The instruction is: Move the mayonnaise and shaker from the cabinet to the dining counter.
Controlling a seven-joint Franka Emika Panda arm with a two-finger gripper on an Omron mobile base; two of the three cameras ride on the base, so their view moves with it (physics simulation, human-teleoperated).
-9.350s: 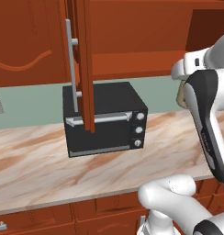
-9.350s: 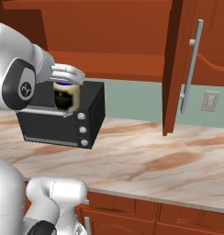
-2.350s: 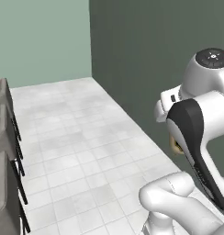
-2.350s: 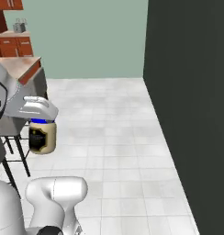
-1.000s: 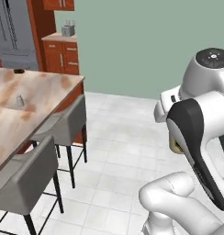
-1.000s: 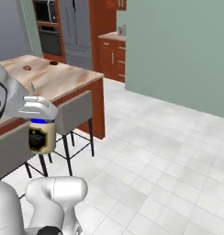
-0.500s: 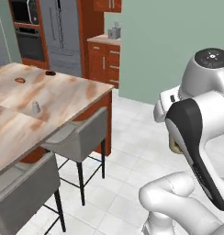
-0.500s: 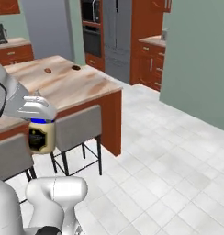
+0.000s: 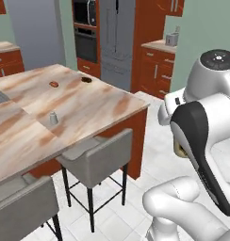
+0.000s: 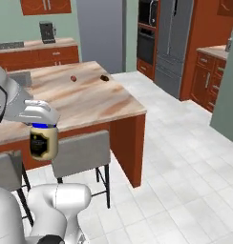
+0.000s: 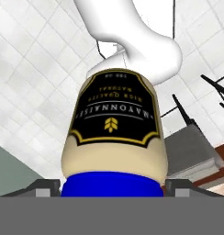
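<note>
The gripper [image 10: 43, 121] holds the mayonnaise [image 10: 44, 141] by its blue lid, jaws spread wide around it, the jar hanging upright in the air beside the arm (its dark label reads upside down in the hand view). The jar is just off the near edge of the dining counter [image 9: 84, 110], above a grey stool [image 10: 80, 153]. The shaker [image 9: 53, 117] stands on that counter.

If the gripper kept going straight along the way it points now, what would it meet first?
The gripper points straight down, shut on the mayonnaise. Below the jar, the hand view shows the robot's own white base, so that probably comes first, before the floor tiles; depth is unclear.
</note>
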